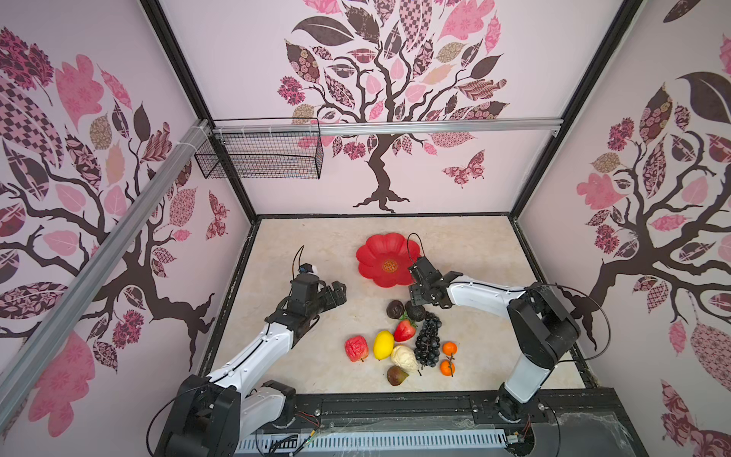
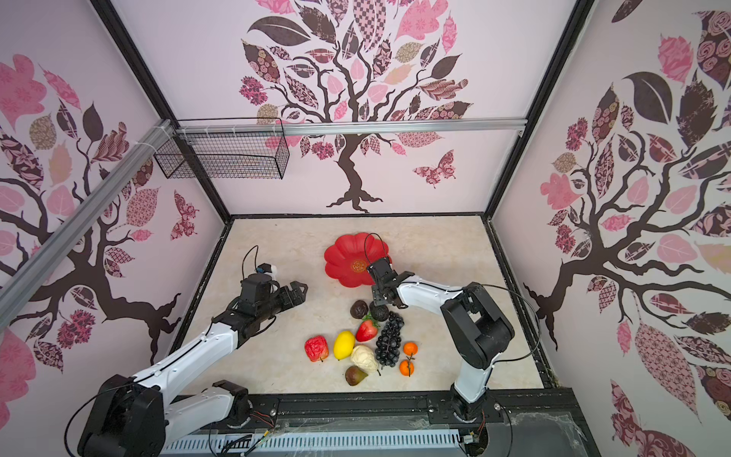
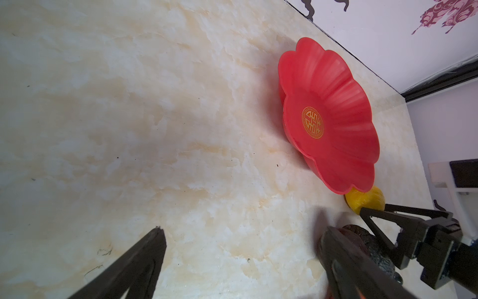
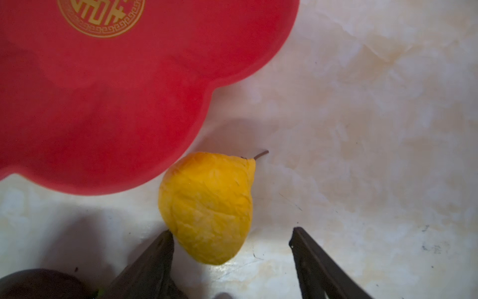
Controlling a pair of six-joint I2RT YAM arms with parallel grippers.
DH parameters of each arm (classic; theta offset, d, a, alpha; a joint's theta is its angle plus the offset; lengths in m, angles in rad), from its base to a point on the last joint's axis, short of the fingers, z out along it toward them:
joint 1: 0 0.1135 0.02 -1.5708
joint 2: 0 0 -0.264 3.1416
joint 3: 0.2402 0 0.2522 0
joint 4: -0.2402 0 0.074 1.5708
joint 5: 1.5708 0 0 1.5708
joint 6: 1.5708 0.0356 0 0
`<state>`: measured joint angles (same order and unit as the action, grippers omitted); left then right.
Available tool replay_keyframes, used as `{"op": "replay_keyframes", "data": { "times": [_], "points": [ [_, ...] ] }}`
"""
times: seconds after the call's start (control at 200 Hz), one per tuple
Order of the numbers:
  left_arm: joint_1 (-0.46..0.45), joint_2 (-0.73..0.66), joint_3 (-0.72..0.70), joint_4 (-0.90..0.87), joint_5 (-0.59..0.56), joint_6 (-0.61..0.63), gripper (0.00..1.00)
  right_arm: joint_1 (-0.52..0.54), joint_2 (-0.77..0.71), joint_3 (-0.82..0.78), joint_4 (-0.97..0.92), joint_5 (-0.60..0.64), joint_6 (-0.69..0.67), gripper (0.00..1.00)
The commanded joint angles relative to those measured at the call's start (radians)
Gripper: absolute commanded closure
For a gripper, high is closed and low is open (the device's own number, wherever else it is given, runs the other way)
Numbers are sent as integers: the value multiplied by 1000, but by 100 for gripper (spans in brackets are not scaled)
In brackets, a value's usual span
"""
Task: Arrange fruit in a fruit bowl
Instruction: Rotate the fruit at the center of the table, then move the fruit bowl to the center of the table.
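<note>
Sitting toward the back of the marble table (image 1: 300,245), the fruit bowl (image 1: 366,257) is a glossy red, flower-shaped dish with a gold mark at its centre, and nothing lies in it. The yellow pear (image 4: 207,207) lies on its side just beside the bowl's near rim, its stem pointing away from the dish.

The right gripper (image 4: 231,230) hangs over the pear with its jaws apart. One fingertip (image 4: 166,235) is at the pear's edge and the other stands clear of it, so nothing is clamped. The left gripper (image 3: 240,233) is spread wide above bare table and holds nothing.

The other fruit lies in a cluster nearer the front, shown in both top views: avocado (image 1: 415,311), a dark brown round piece (image 1: 394,308), strawberry (image 1: 404,330), grape bunch (image 1: 428,344), red apple (image 1: 356,348), lemon (image 1: 383,345), cream knobbly piece (image 1: 404,358), two oranges (image 1: 449,348) and brown fig (image 1: 396,375). The avocado sits close under the right gripper. A black wire basket (image 1: 261,158) hangs from the rail on the back wall.
</note>
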<state>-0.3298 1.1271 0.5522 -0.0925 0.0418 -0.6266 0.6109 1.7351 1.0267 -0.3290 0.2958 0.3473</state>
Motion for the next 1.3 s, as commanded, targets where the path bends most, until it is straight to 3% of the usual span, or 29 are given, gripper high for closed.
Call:
{"op": "replay_keyframes", "data": {
  "times": [0.0, 0.105, 0.355, 0.675, 0.965, 1.296],
  "points": [
    [-2, -7, -29, 16, -15, 19, 3, -17, -60, -10, -16, 17, 8, 24],
    [-2, -7, -29, 15, -15, 18, 3, -17, -69, -4, -8, 10, 35, 18],
    [-2, -7, -31, 10, -27, 19, 3, -17, -60, 2, 68, -96, 58, 15],
    [-2, -8, -32, 12, -28, 23, 3, -19, 43, 67, 74, -9, 77, 5],
    [-2, -6, -32, 12, -29, 25, 3, -26, 99, 103, 55, 41, 71, 7],
    [-2, -3, -32, 11, -34, 27, 3, -59, 50, 40, 51, 66, 71, 16]
  ]
}}
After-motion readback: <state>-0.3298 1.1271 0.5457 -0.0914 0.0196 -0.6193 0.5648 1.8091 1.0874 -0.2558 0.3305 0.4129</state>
